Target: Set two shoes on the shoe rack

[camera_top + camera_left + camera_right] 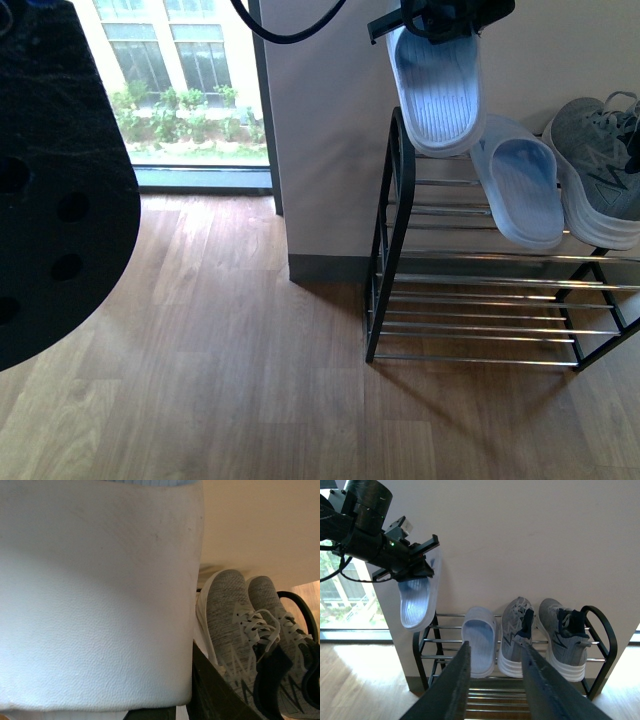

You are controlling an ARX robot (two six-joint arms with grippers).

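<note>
The left gripper (417, 567) was clamped on one pale blue slipper (437, 92), holding it in the air with its ribbed sole facing out, above the left end of the shoe rack (392, 230) and in front of the pale wall (530, 535). In the left wrist view that slipper's white surface (95, 595) filled most of the picture.

The second blue slipper (479, 645) lay on the rack's top rods. Just beside it stood the two grey sneakers (515, 635), side by side, toes toward the wall, filling the rest of the top tier. The lower rods (480, 325) carried no shoes.

The right gripper (492, 680) hung well back from the rack, its jaws spread apart and holding nothing. The rack stood on a wooden floor (220, 350) beside a window (180, 70).
</note>
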